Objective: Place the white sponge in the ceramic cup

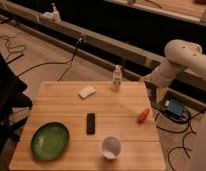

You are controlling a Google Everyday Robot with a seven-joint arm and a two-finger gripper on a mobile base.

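Beyond the wooden table's [61,107] right edge, the gripper [160,94] is hanging, well apart from the flat off-white rectangular sponge [87,92]; it is open. Reach step is pending, I'd say: next move is calling for crossing to the sponge, grasping it, then carrying it to the small round white ceramic cup [111,146].

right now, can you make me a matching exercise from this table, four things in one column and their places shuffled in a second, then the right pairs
Column one:
1. small flat off-white rectangular sponge
2. small round white ceramic cup
3. round green plate
4. robot's gripper

Column two:
A. beyond the right edge of the wooden table
B. near the table's front edge, right of the plate
C. front left corner of the table
D. toward the far edge, left of the small white bottle

Pairs: 1-D, 2-B, 3-C, 4-A
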